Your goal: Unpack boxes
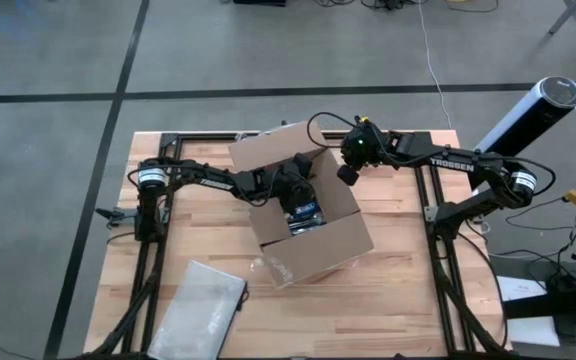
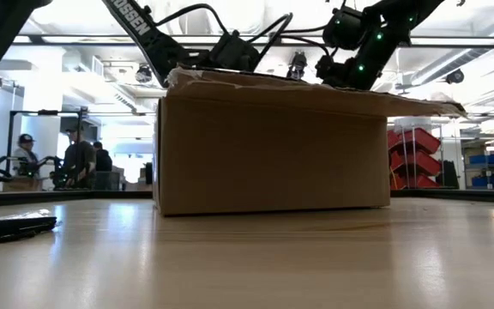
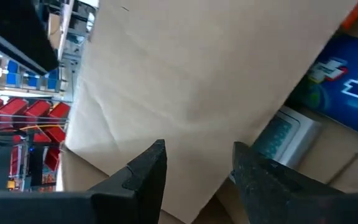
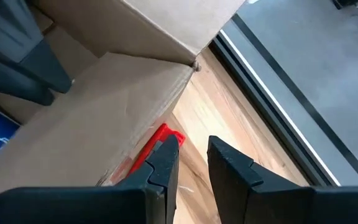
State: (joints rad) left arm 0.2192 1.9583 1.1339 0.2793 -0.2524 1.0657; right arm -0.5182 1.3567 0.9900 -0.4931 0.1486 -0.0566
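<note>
High view: brown cardboard box point(image 1: 320, 232) near table point(image 1: 398, 300) centre, flaps open, rotated out of square with the table edges; long axis diagonal, from the far-left corner by the raised flap point(image 1: 273, 150) toward the near-right corner. Blue-printed contents point(image 1: 306, 212) visible inside the opening. Left gripper point(image 1: 296, 192) lowered into the box interior from the left side; right gripper point(image 1: 348, 172) at the far-right rim of the box, just outside the wall. Flat grey-white pouch point(image 1: 200, 305) on the near-left part of the table, well apart from the box. Low view: box point(image 2: 268, 154) upright on its base, broad side wall facing the camera, top flaps splayed outward, both arms entering from above. Left wrist view: left gripper point(image 3: 197, 171) with fingers point(image 3: 146, 171) apart and nothing between them, held close over a plain inner flap point(image 3: 191, 81), blue package point(image 3: 347, 81) beside it. Right wrist view: right gripper point(image 4: 191, 165) with fingers point(image 4: 163, 165) slightly apart, narrow gap, clamped on nothing; small red object point(image 4: 157, 140) on the wood just beside the box wall point(image 4: 104, 106), directly ahead of the fingertips; contact with it cannot be determined.
</note>
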